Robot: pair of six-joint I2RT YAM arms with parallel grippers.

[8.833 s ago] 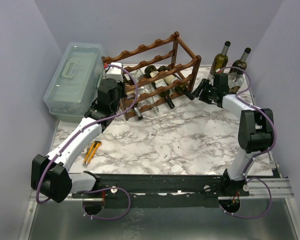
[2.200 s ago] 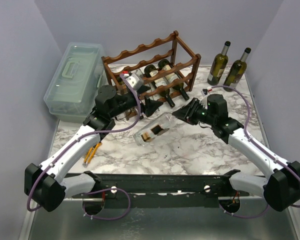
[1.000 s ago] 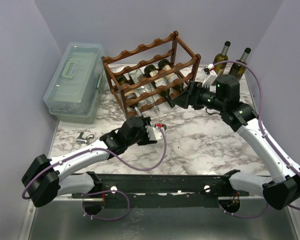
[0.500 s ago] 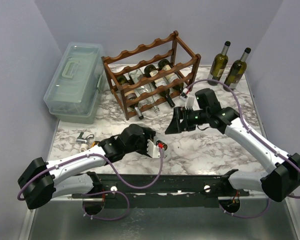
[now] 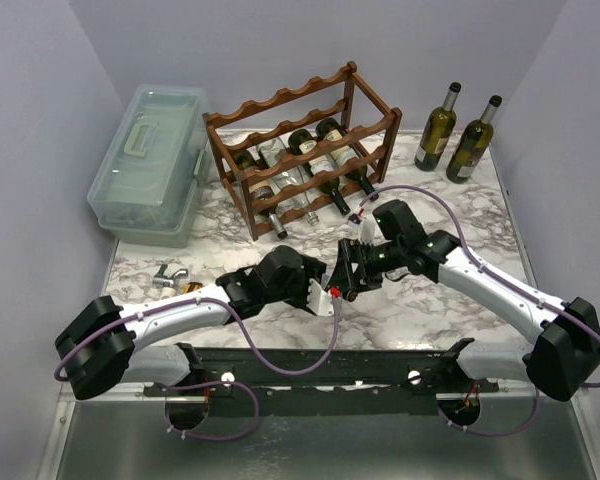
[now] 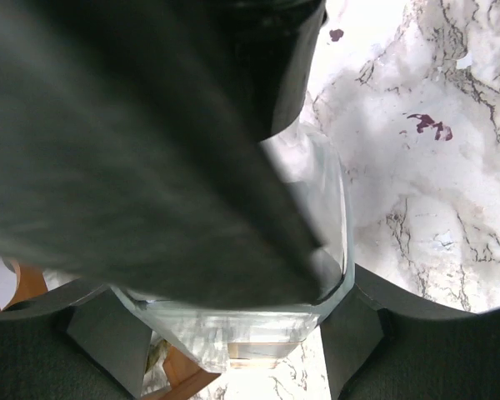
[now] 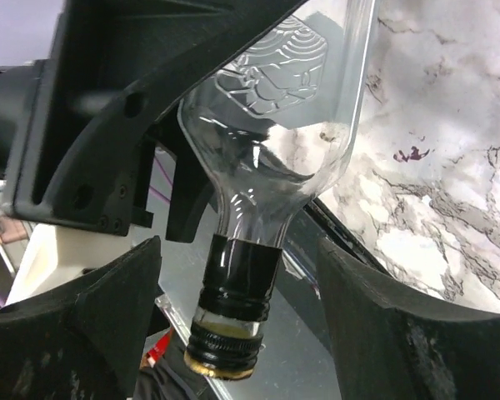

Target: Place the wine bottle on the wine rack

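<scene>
The clear wine bottle [image 7: 275,125] is held over the near-middle table [image 5: 430,215], well short of the wine rack [image 5: 280,99], its body clenched in the left pincer [image 6: 233,333] and its neck lying between the released, untouching fingers of the right pincer [image 7: 233,333].

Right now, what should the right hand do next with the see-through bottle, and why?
Probably close the right hand on the neck of the bottle. Its fingers sit either side without touching, while the left hand grips the body. That looks like a hand-over.
</scene>
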